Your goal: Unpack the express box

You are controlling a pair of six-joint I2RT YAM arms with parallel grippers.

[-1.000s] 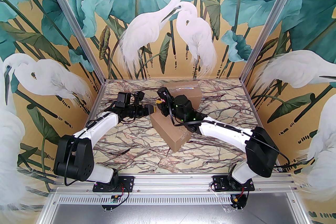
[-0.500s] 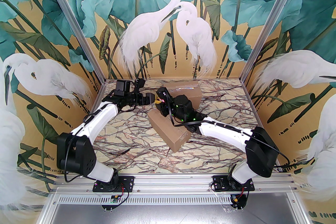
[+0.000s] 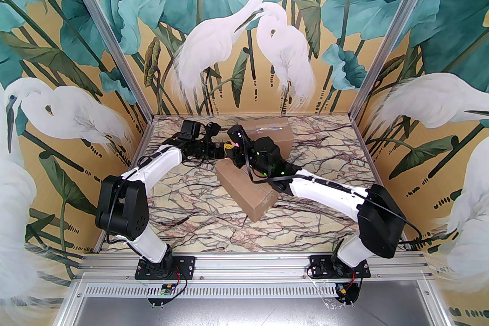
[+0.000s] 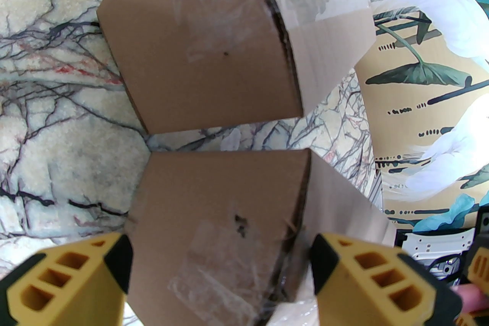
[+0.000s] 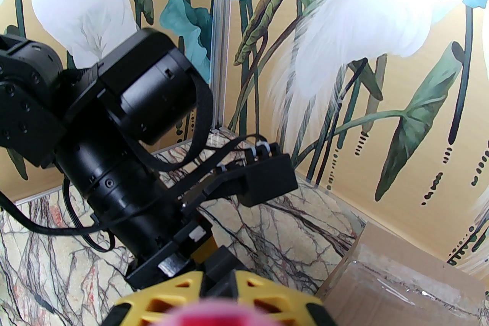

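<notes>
— Table from above: express box central, unopened; second box by far edge.
— Left wrist: left gripper spread, straddling box end. Bracing step, likely.
— Right wrist: right gripper clenched on blurred pink thing. Next: clamp, then slit tape, probably.

No text, label or number can be read on the near taped brown cardboard box or the far taped brown cardboard box.

High rear overview, close wrist views sharing far box
</notes>
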